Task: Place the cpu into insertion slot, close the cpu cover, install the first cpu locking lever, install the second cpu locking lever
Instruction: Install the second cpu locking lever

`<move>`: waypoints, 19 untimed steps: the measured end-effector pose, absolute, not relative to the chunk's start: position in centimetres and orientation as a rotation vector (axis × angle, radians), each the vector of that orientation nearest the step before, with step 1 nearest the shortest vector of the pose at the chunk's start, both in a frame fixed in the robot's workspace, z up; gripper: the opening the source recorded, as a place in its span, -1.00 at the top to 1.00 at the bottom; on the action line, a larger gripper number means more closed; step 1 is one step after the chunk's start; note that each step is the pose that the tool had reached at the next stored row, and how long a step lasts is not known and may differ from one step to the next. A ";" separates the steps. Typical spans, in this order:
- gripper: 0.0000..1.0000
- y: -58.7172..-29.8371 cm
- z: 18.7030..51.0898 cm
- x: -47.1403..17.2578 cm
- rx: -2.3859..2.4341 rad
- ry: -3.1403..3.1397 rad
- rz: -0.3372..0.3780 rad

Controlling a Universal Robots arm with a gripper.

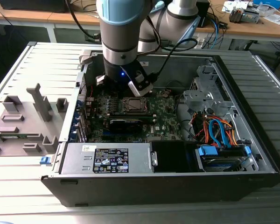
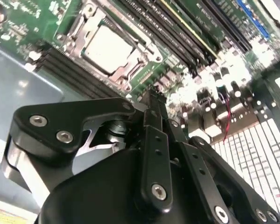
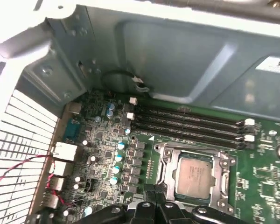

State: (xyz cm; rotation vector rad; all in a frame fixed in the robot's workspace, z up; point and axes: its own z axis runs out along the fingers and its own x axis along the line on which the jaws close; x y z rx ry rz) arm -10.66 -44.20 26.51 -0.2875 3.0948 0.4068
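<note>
The cpu (image 3: 194,176) already sits in the slot (image 2: 68,40), and the cover (image 3: 224,175) lies flat around it, so those two steps look done. I cannot make out whether either lever is latched. My gripper (image 2: 154,100) hovers just beside the socket with its fingers pressed together, holding nothing. In the exterior view my arm (image 1: 123,32) hides part of the board (image 1: 165,116).

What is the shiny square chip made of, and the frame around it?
The small square silver-grey cpu looks like brushed metal on top: pale, dull sheen. The thin silver metal cpu cover framing it seems stamped steel, brighter, with glinting edges. Both are guesses from looks.
</note>
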 end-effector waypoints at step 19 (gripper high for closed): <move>0.78 -44.3 26.4 -7.2 -0.282 3.122 0.286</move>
